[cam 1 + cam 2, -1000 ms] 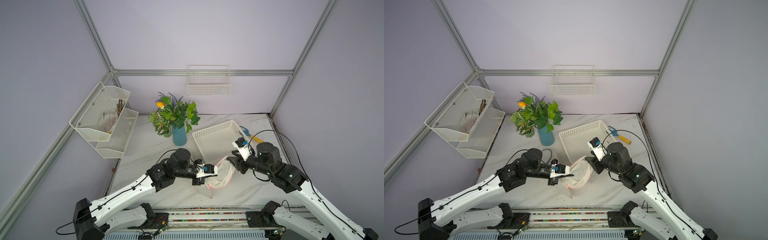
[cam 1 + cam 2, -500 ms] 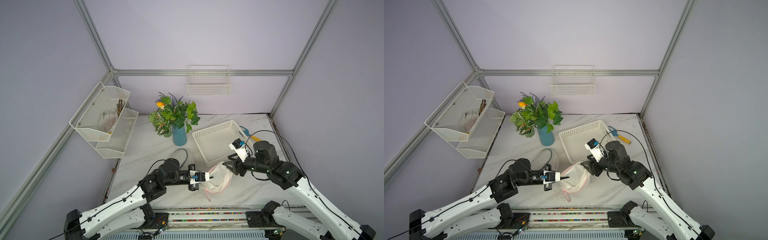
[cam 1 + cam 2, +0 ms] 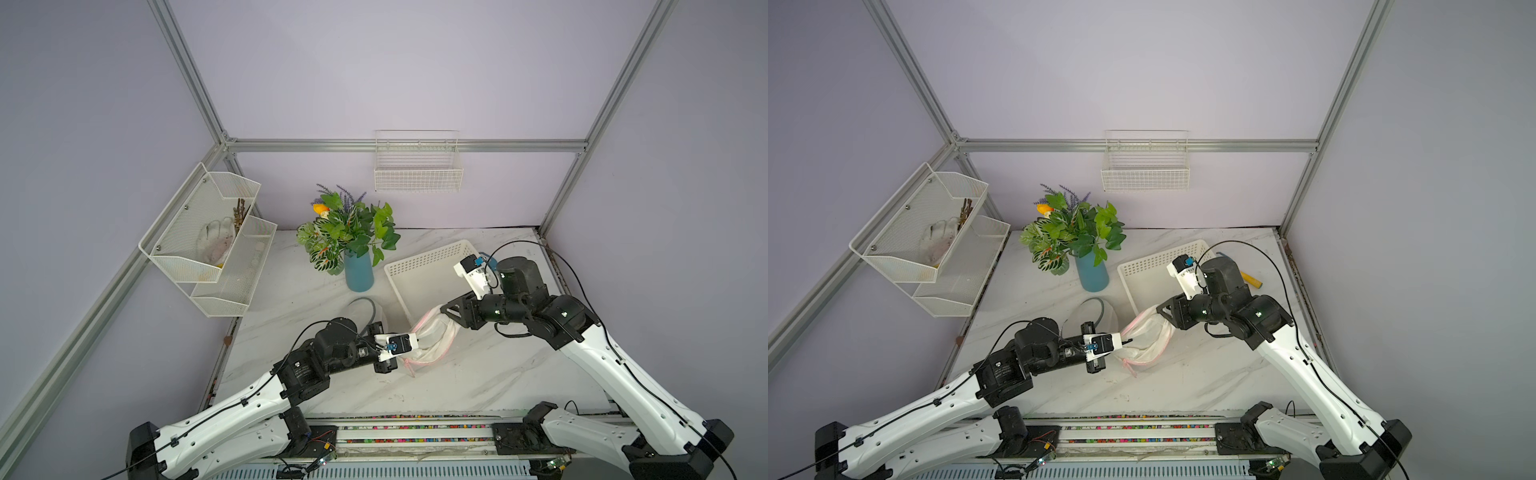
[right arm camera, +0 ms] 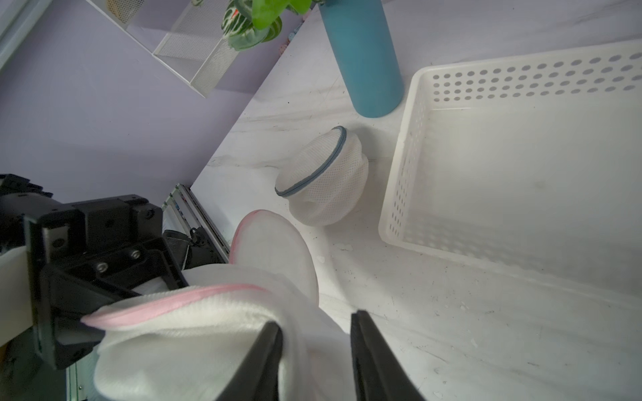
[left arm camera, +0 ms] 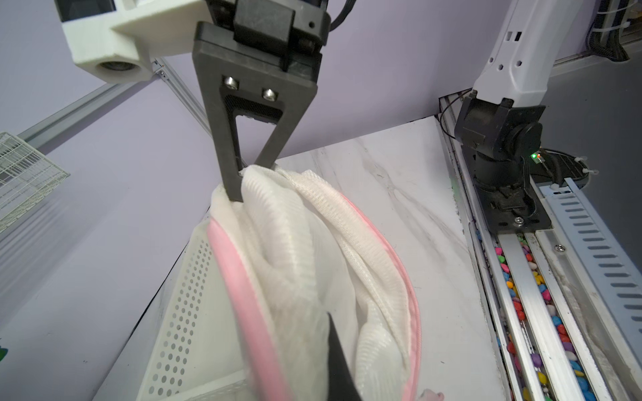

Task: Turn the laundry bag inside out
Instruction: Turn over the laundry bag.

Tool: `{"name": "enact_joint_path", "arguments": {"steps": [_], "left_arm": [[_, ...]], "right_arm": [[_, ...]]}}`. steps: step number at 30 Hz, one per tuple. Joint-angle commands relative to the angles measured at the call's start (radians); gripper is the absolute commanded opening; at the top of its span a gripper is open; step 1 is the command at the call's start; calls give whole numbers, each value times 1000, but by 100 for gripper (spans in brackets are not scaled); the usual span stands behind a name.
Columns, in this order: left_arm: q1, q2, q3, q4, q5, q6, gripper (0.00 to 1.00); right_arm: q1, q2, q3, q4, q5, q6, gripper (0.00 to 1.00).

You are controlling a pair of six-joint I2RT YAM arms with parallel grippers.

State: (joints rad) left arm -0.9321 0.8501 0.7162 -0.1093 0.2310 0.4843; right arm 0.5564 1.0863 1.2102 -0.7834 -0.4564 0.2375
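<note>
Top views both show a white marble tabletop (image 3: pixel 478 374) inside a lilac-walled cell. A two-tier white mesh rack (image 3: pixel 199 237) is fixed to the left wall and a wire basket (image 3: pixel 417 178) hangs on the back wall. On the tabletop stand a white perforated plastic basket (image 3: pixel 428 259) and, just beside it, a leafy plant (image 3: pixel 349 228) in a blue vase (image 3: pixel 359 276). The laundry bag (image 3: pixel 432 336), white mesh with pink trim, is strung between the two arms just in front of the plastic basket's nearest corner, sagging in the middle. The left gripper (image 3: pixel 1128 341) has its jaws pressed together, pinching a fold at one end of the laundry bag. In the right wrist view the right gripper (image 4: pixel 316 319) has its jaws spread, with the bag's mesh filling the gap between them. The left wrist view shows a fingertip of that gripper set into the bunched end of the mesh. A smaller round mesh bag (image 4: pixel 326 180) with grey-blue trim lies on the tabletop near the vase.
</note>
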Motion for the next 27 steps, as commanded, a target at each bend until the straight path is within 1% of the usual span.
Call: {"name": "enact_joint_path", "arguments": {"steps": [1,5,6,10,12,14,17,18,19,22,26,27], "left_arm": [[-2,2,48,48,-9,32,0],[-3,1,42,51,34,51,0],[-4,2,42,51,38,53,0],[-5,-14,35,44,83,91,0],[-17,-22,31,29,118,153,0],[-39,-17,43,-8,109,223,0],[-64,26,88,-88,29,305,0],[-71,43,102,-111,-7,331,0],[-79,61,110,-116,-68,353,0],[-94,94,120,-107,-212,408,0],[-122,113,117,-80,-379,493,0],[-130,114,114,-70,-410,510,0]], "right_arm": [[1,-39,-23,21,-59,100,23],[2,-63,-49,62,-52,106,3],[1,-62,-48,64,-51,106,0],[1,-48,-21,48,-26,80,0],[1,-28,5,25,-5,49,0],[3,6,36,-14,-2,0,0],[29,63,70,-76,-49,-53,0],[47,79,79,-95,-47,-65,0],[74,93,88,-118,-35,-80,0],[113,130,99,-184,46,-99,0],[112,154,90,-242,246,-99,0],[111,157,89,-253,283,-92,1]]}}
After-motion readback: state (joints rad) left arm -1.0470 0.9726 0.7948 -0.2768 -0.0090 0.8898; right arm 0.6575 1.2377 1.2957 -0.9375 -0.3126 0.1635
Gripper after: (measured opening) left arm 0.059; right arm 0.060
